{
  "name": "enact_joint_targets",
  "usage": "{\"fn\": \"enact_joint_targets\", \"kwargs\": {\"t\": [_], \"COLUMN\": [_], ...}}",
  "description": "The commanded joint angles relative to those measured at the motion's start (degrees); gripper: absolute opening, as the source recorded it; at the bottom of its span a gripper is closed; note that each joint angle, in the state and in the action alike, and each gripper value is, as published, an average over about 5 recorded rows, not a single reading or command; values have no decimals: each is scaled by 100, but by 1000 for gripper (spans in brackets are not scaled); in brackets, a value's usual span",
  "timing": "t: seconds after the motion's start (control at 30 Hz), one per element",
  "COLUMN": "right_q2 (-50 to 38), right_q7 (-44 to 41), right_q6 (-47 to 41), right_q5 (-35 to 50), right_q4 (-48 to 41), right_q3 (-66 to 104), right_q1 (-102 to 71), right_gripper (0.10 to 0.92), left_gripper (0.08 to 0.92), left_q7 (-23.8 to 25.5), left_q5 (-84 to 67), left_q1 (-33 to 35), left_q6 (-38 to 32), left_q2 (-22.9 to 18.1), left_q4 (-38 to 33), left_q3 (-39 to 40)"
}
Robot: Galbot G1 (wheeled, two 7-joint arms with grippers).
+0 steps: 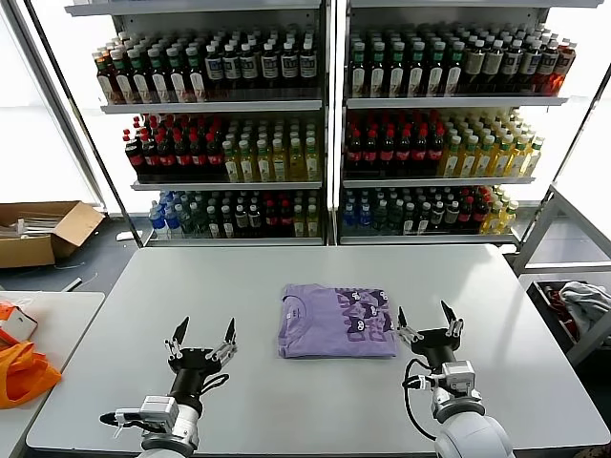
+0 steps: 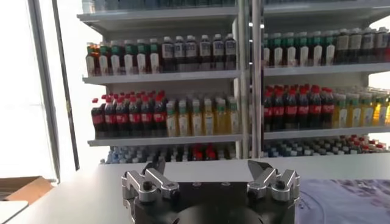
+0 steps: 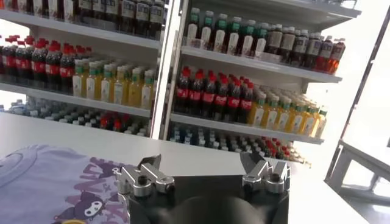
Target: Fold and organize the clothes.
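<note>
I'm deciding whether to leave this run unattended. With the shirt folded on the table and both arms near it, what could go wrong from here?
1. The right gripper sits open right beside the T-shirt; a careless move might snag an edge and undo the fold.
2. The shirt has one loose, slightly uneven edge, so sliding it across the table may unfold it.
3. The left gripper, open and apart from the shirt, would need to reach across to help.
</note>
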Motion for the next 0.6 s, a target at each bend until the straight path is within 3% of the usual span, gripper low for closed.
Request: {"fn": "enact_joint_targets", "kwargs": {"t": [0.03,0.6], "right_q2": [-12,-7], "right_q7": [-10,-14], "right_q6": [28,29], "right_q5": [-34,-42], "right_q4": [39,25], "right_q3": [12,16], "right_q1": [-67,-45], "right_gripper": [823,823], "left_gripper": [823,823], "left_q7": [86,152], "left_q5": [49,-2], "left_q1": [7,-29], "left_q6": [-20,-34], "left_q2": [5,17], "left_q4": [-22,-3], "left_q3": [-7,26]}}
